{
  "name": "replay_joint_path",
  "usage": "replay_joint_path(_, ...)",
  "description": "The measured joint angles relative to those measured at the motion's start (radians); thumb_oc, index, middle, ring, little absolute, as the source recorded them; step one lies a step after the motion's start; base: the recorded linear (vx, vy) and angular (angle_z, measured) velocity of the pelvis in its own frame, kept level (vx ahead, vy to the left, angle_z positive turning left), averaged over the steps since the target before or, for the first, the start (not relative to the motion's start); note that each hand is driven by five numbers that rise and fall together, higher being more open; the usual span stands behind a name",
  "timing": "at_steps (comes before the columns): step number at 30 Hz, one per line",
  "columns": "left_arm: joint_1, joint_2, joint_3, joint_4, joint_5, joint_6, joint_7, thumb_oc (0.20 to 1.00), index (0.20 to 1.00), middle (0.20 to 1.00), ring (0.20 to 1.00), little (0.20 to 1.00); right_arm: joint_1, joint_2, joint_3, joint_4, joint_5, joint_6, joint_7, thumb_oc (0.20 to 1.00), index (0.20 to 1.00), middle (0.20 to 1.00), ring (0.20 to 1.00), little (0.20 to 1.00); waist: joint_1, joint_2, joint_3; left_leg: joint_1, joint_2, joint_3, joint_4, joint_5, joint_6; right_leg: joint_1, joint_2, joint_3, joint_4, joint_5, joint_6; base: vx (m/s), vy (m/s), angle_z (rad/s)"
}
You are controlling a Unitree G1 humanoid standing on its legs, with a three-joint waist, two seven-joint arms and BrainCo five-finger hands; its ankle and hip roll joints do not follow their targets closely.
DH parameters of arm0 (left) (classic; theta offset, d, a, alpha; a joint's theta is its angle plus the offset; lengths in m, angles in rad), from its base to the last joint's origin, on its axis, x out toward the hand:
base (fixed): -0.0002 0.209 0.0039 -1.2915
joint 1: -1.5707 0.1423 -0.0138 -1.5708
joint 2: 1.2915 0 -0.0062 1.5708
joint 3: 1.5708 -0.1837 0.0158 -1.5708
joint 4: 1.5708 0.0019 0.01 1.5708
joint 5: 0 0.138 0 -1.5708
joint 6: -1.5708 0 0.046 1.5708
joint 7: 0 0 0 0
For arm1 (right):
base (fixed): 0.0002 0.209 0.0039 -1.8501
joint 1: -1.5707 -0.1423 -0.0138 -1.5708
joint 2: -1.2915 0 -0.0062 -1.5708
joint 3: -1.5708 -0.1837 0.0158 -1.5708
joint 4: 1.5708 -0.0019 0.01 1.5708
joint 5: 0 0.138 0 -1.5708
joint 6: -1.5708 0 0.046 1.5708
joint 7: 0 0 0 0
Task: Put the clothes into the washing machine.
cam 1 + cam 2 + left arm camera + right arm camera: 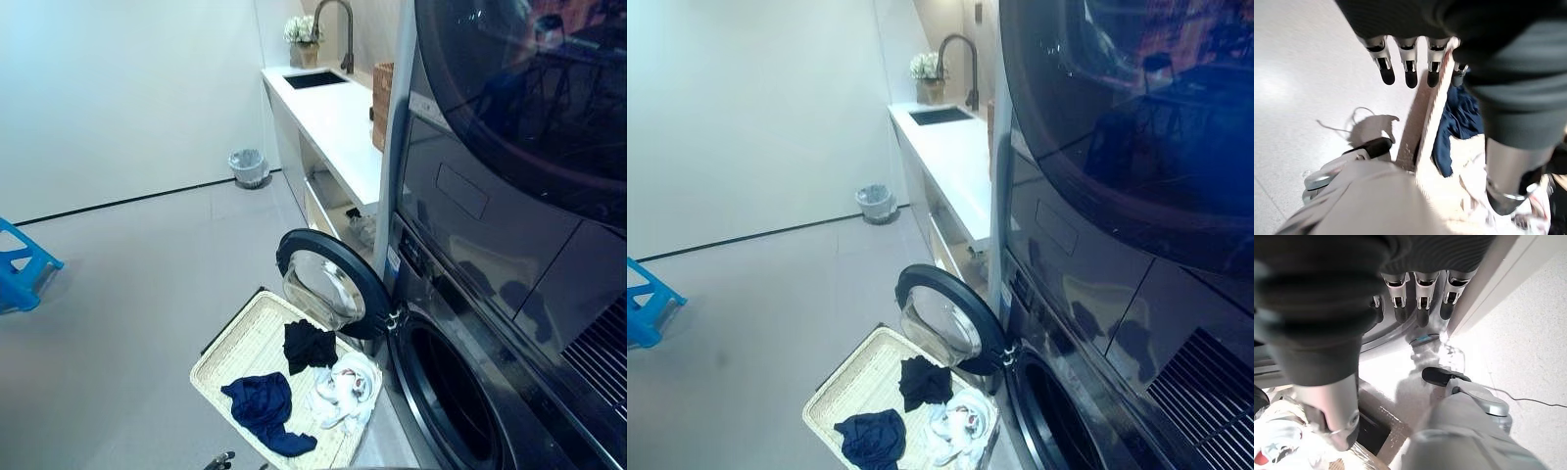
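Below, flat cream woven tray [240, 345] on grey floor beside dark front-loading washing machine [460, 392], round door [331, 282] swung open over tray. Crumpled navy garment [265, 408], black garment [308, 343], white patterned garment [345, 390] lying in tray. Left hand [1409, 63] above tray edge, fingers straight, empty. Right hand [1420, 298] near machine base, fingers straight, empty.

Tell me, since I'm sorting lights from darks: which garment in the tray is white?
The crumpled white one, at the tray's corner nearest the washer opening. The other two are dark: a navy piece and a black piece.
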Motion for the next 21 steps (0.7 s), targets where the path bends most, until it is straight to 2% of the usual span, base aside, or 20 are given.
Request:
replay_joint_path(2, -0.067, 0.008, 0.002, -0.019, -0.038, -0.038, 0.033, 1.0, 1.0, 1.0, 1.0, 1.0, -0.069, -0.009, 0.001, -0.014, 0.023, -0.013, -0.007, 1.0, 1.0, 1.0, 1.0, 1.0, 0.0, 0.013, 0.069, -0.058, 0.0, -0.016, 0.002, 0.028, 0.003, -0.055, 0.005, -0.007, 0.004, 0.022, -0.002, -0.27, 0.01, 0.13)
replay_joint_path(4, -0.151, 0.027, 0.004, -0.064, -0.094, -0.091, 0.104, 1.0, 1.0, 1.0, 1.0, 1.0, -0.179, -0.01, 0.005, -0.026, 0.056, -0.027, -0.01, 1.0, 1.0, 1.0, 1.0, 1.0, 0.003, 0.014, 0.146, -0.145, 0.002, -0.021, 0.005, 0.06, 0.005, -0.143, 0.011, -0.01, 0.009, 0.042, -0.001, -0.22, 0.025, 0.05)
replay_joint_path(5, -0.165, 0.033, 0.008, -0.085, -0.101, -0.106, 0.127, 1.0, 1.0, 1.0, 1.0, 1.0, -0.2, -0.011, 0.006, -0.029, 0.063, -0.03, -0.013, 1.0, 1.0, 1.0, 1.0, 1.0, 0.004, 0.015, 0.163, -0.168, 0.002, -0.023, 0.006, 0.067, 0.005, -0.165, 0.012, -0.011, 0.011, 0.049, 0.0, -0.12, 0.02, 0.01)
replay_joint_path(7, -0.233, 0.058, 0.011, -0.134, -0.109, -0.158, 0.204, 1.0, 1.0, 1.0, 1.0, 1.0, -0.29, -0.017, 0.007, -0.043, 0.084, -0.049, -0.023, 1.0, 1.0, 1.0, 1.0, 1.0, 0.006, 0.023, 0.244, -0.211, 0.003, -0.034, -0.004, 0.086, 0.005, -0.206, 0.016, -0.013, 0.007, 0.072, -0.002, -0.09, 0.013, 0.05)
replay_joint_path(11, -0.266, 0.081, 0.047, -0.204, -0.107, -0.229, 0.358, 1.0, 1.0, 1.0, 1.0, 1.0, -0.341, -0.026, 0.012, -0.058, 0.118, -0.076, -0.026, 1.0, 1.0, 1.0, 1.0, 1.0, 0.024, 0.026, 0.272, -0.277, -0.005, -0.038, -0.003, 0.095, 0.011, -0.299, 0.009, -0.015, 0.052, 0.065, 0.004, -0.1, 0.002, -0.05)
replay_joint_path(13, -0.333, 0.089, 0.05, -0.217, -0.103, -0.242, 0.426, 1.0, 1.0, 1.0, 1.0, 1.0, -0.369, -0.04, 0.021, -0.06, 0.129, -0.083, -0.027, 1.0, 1.0, 1.0, 1.0, 1.0, 0.032, 0.028, 0.325, -0.296, -0.009, -0.04, 0.001, 0.111, 0.019, -0.335, 0.004, -0.014, 0.095, 0.055, 0.001, -0.07, -0.03, 0.03)
replay_joint_path(15, -0.373, 0.1, 0.047, -0.242, -0.082, -0.248, 0.505, 1.0, 1.0, 1.0, 1.0, 1.0, -0.387, -0.041, 0.034, -0.061, 0.149, -0.084, -0.027, 1.0, 1.0, 1.0, 1.0, 1.0, 0.034, 0.022, 0.34, -0.338, -0.012, -0.044, 0.012, 0.112, 0.02, -0.404, -0.007, -0.014, 0.172, 0.019, 0.001, -0.05, -0.027, 0.11)
replay_joint_path(19, -0.44, 0.137, 0.044, -0.309, 0.016, -0.266, 0.631, 1.0, 1.0, 1.0, 1.0, 1.0, -0.411, -0.043, 0.039, -0.091, 0.168, -0.09, -0.027, 1.0, 1.0, 1.0, 1.0, 1.0, 0.034, 0.013, 0.345, -0.412, -0.023, -0.046, 0.041, 0.113, 0.021, -0.523, -0.032, -0.012, 0.304, -0.039, 0.0, -0.05, -0.036, 0.08)
replay_joint_path(21, -0.478, 0.176, 0.035, -0.36, 0.118, -0.27, 0.714, 1.0, 1.0, 1.0, 1.0, 1.0, -0.427, -0.052, 0.043, -0.119, 0.183, -0.095, -0.028, 1.0, 1.0, 1.0, 1.0, 1.0, 0.034, 0.006, 0.346, -0.467, -0.029, -0.046, 0.065, 0.113, 0.02, -0.603, -0.043, -0.008, 0.383, -0.069, -0.005, -0.05, -0.047, 0.06)
